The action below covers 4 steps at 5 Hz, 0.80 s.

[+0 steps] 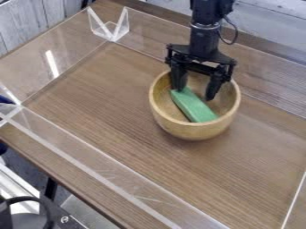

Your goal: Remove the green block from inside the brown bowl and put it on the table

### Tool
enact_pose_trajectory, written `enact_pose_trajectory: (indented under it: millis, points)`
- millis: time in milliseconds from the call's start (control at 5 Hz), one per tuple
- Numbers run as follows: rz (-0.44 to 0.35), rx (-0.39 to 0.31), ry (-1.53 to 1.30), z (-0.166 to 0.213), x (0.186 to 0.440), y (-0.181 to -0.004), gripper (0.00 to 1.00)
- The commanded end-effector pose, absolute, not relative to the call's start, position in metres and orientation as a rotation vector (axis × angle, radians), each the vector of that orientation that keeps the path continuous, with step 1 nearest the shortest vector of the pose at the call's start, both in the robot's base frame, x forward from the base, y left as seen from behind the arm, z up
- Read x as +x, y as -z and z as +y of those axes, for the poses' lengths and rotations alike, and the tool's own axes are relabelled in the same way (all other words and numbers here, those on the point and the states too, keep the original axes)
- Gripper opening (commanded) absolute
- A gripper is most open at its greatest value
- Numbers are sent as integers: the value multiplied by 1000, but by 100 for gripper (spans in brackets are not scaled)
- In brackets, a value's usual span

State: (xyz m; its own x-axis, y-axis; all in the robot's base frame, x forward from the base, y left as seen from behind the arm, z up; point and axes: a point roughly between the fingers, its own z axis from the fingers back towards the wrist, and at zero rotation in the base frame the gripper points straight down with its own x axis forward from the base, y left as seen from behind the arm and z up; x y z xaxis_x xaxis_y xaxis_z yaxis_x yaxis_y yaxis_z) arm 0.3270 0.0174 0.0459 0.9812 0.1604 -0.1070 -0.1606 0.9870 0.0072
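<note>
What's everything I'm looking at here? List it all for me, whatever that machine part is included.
green block: one, bright green, lying inside the bowl, slanted against its inner wall
brown bowl: one, light tan wood, on the table right of centre
table: one, dark brown wood grain, fills most of the view
clear walls: see-through acrylic, standing along the table's edges
clear bracket: one, transparent, at the far left corner of the walls
robot arm: one, black, coming down from the top of the view
gripper: one, black, pointing down into the bowl, jaws open at the far end of the block and off to its right
</note>
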Motion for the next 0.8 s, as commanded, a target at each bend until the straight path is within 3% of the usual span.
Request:
enact_pose_trajectory:
  millis: [0, 600]
  points:
    - [39, 8, -189, 24, 343, -51, 100]
    - [77, 13, -108, 37, 329, -39, 100]
